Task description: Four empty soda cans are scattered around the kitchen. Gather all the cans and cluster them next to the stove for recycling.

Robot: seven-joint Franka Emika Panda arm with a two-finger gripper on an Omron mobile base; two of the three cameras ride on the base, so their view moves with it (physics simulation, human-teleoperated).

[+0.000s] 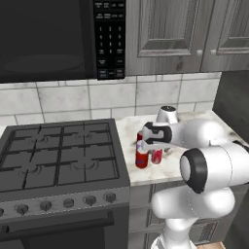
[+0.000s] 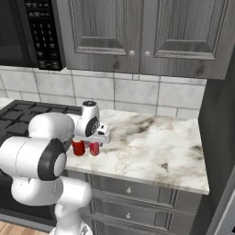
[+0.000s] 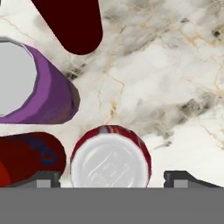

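While the gripper [image 3: 111,177] hangs spread, tips either side of one upright red can [image 3: 110,159], four soda cans [image 1: 141,155] stand clustered beside the stove [image 1: 58,155]. Three are red, one purple [image 3: 39,94]; all stand upright on the counter [image 2: 151,142].

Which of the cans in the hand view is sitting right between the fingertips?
The red can with its silver top facing the camera, centred at the bottom between the two fingertips. The purple can and two dark red ones lie off to the side.

White, glossy, bulbous arm [image 1: 209,165] segments; dark bands ringing the joints, one at 3 o'clock in left base view. Small dark pincer [image 3: 111,179] tips.
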